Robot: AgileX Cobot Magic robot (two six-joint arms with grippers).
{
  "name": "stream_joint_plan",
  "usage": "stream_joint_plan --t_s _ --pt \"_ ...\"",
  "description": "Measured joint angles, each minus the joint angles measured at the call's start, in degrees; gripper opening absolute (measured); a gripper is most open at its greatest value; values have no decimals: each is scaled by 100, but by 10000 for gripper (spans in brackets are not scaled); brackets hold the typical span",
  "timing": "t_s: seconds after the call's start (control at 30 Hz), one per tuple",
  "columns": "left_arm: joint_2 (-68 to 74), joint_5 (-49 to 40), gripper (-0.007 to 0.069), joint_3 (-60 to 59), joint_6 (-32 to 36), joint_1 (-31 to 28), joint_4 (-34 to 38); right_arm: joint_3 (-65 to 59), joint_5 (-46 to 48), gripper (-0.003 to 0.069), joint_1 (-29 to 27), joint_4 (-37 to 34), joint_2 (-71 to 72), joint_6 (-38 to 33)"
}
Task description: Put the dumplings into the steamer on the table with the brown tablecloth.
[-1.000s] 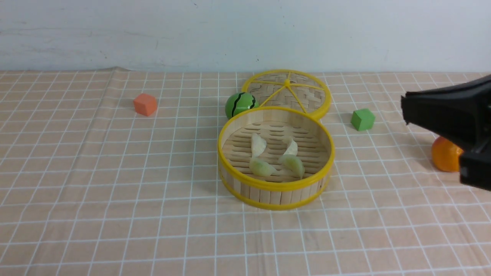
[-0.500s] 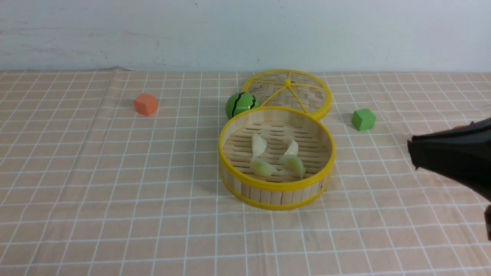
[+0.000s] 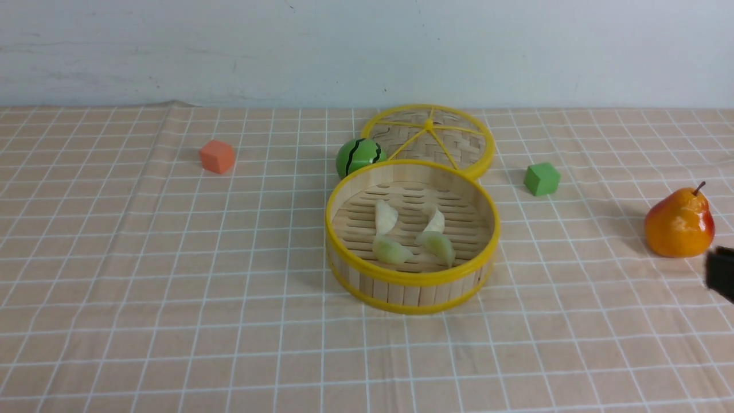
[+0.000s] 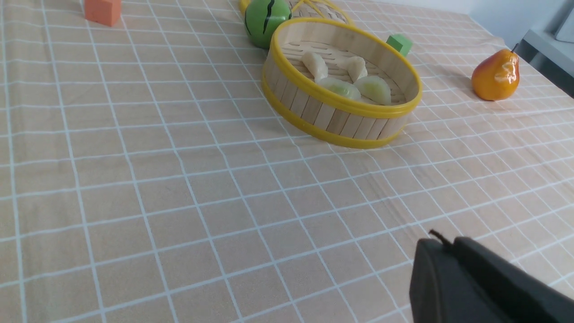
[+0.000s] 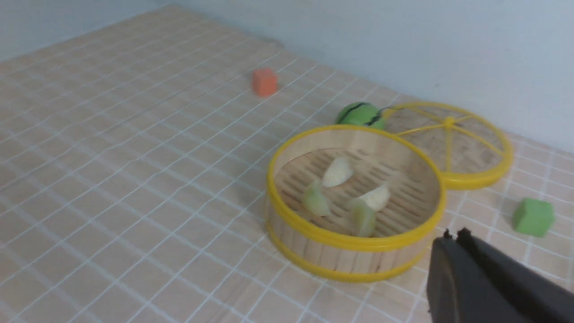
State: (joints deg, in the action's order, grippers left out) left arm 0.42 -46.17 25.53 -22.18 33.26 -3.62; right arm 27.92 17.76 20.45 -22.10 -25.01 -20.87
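Dumplings, front view: all four dumplings (image 3: 414,235) lay inside the steamer (image 3: 412,279) on the brown tablecloth (image 3: 172,258); nothing appeared left to load.
Left wrist view: left gripper (image 4: 432,244) had its jaws together, empty, well apart from the steamer.
Right wrist view: right gripper (image 5: 453,235) was closed, holding nothing.
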Motion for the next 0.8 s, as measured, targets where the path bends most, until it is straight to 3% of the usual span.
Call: stream_joint_plan --t_s 0.13,0.3,0.47,0.8 --pt "0 0 31 0 0 0 -4 -1235 -571 -21 -850 645 1213 772" --pt "0 0 38 0 0 0 -4 -2365 -578 -21 -1749 1349 2386 1932" --pt "0 -1 39 0 0 0 -25 -2927 -178 -21 -2003 1748 2553 2579" --pt "0 -1 50 0 0 0 -25 -2895 378 -21 -2022 2087 2553 2645"
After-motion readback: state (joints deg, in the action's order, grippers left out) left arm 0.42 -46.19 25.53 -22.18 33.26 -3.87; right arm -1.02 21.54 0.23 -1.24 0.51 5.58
